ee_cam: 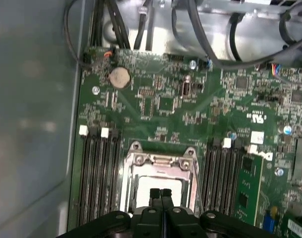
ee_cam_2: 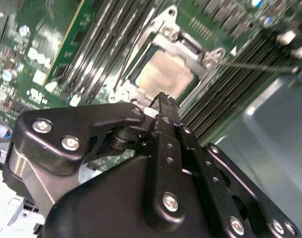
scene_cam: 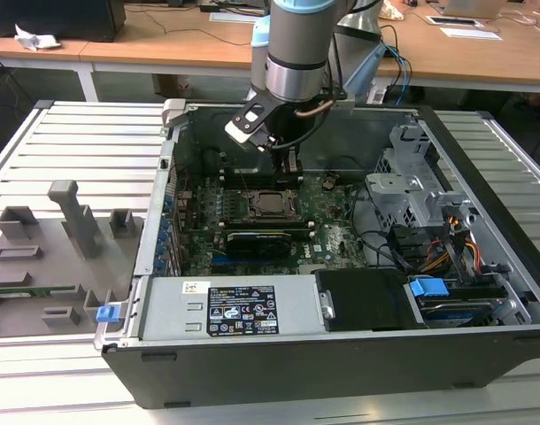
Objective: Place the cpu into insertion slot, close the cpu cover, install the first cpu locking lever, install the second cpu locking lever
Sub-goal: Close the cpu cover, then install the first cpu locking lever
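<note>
Robotics lab: opened computer case (scene_cam: 297, 363) on slatted workbench (scene_cam: 84, 142).

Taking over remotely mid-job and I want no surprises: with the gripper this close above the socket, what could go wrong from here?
1. The gripper, fingers shut, hangs right over the cpu framed by the cpu cover; a straight drop could press on the chip top.
2. A thin lever rod juts out beside the cover over the memory slots; a slip off it could scrape them.

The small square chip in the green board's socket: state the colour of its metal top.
The chip is pale silver-beige, clearest in the second wrist view.
</note>
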